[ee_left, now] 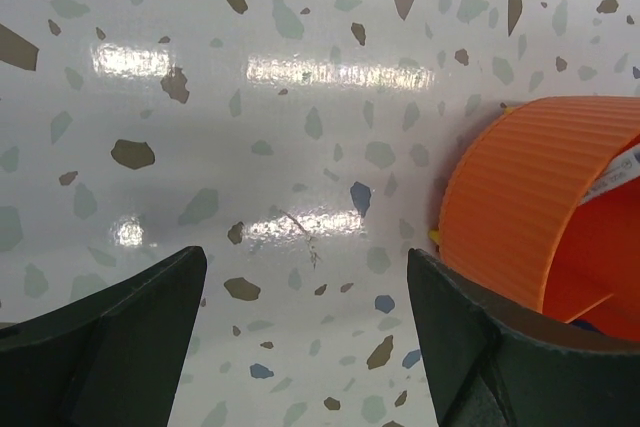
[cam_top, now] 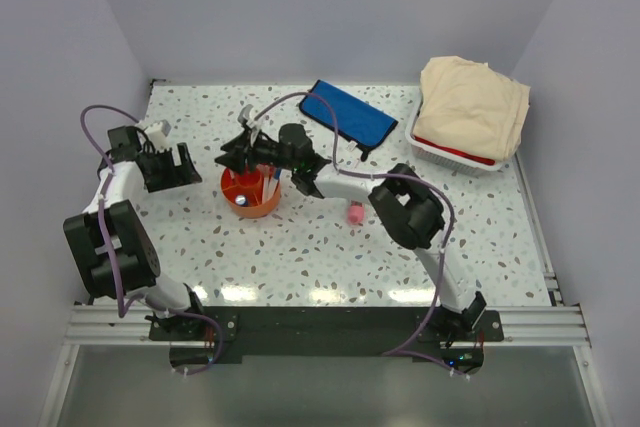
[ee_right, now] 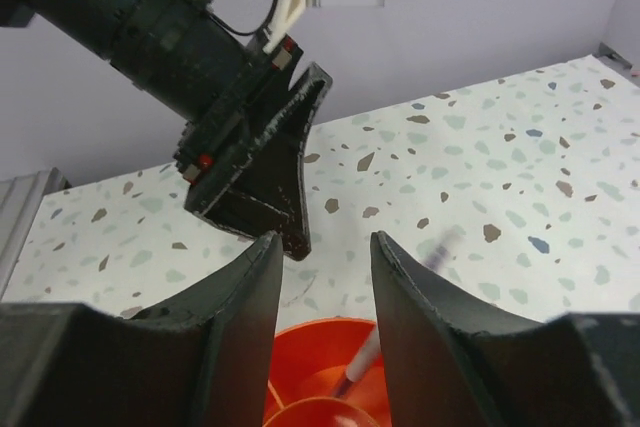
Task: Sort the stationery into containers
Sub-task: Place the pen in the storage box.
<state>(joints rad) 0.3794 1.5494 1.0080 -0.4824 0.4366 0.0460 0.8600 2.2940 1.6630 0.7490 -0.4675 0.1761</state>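
**Top view.**
- Orange tub [cam_top: 262, 209]: stands on the speckled table [cam_top: 300, 267], left of centre. A few pens [cam_top: 268, 187] stand inside, so some sorting looks done.
- Right gripper [cam_top: 232, 155]: reaches across and hangs over the tub's far-left rim.
- Left gripper [cam_top: 178, 167]: sits left of the tub, apart from it.
- Blue pouch [cam_top: 348, 117]: lies flat toward the back. Whether anything is inside cannot be told.
- Pink tube [cam_top: 355, 213]: lies loose on the table to the right of the tub, beside the right arm. It is the only unsorted item that shows.
- White basket [cam_top: 440, 155]: holds folded cloth at the far right, well apart from the rest.

**Left wrist view.**
- Left gripper: fingers spread wide, with only bare table between them.
- The tub's ribbed wall is just beside the right finger. Contact cannot be told.

**Right wrist view.**
- Right gripper: fingers parted, with nothing gripped between them.
- The tub is directly below, with one white pen leaning in a compartment.
- A faint lilac streak to the right of the fingers is too blurred to name.
- The left gripper shows beyond the tub.

**Progress, as a judgement.** The task is mostly done. The pink tube remains to be picked up and placed.
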